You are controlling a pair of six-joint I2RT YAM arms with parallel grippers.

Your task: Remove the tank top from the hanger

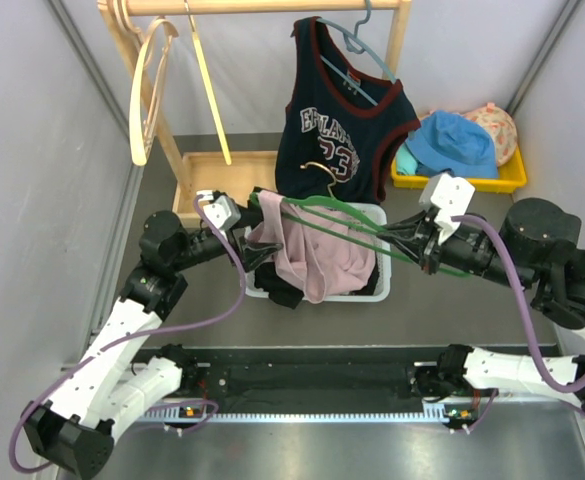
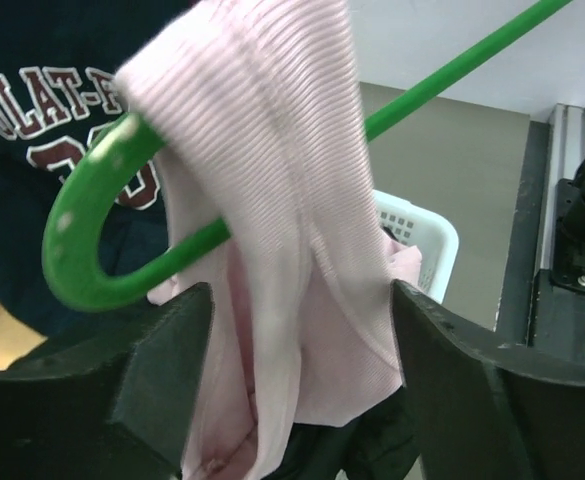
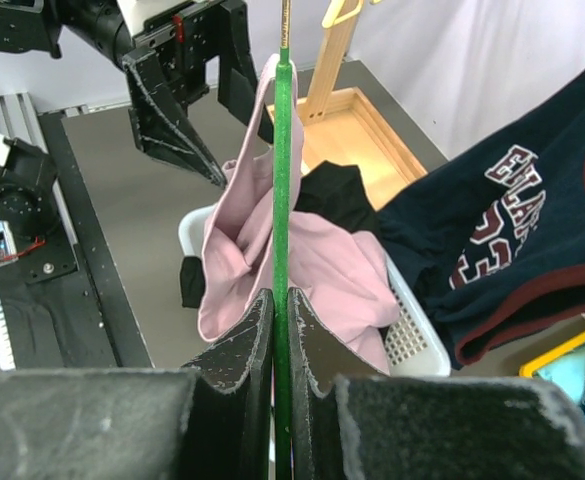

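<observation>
Just behind tank top (image 1: 317, 255), jersey (image 1: 342, 140) hangs.

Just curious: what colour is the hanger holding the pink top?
Green; the hanger shows best from the left wrist.

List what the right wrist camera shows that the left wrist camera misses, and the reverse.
Only the right wrist view: the right gripper shut on the bar of the green hanger, and the yellow bin. Only the left wrist view: the hanger's curved end with a pink strap draped over it, between the fingers of the open left gripper. Both: the pink tank top, white basket and navy jersey.
</observation>
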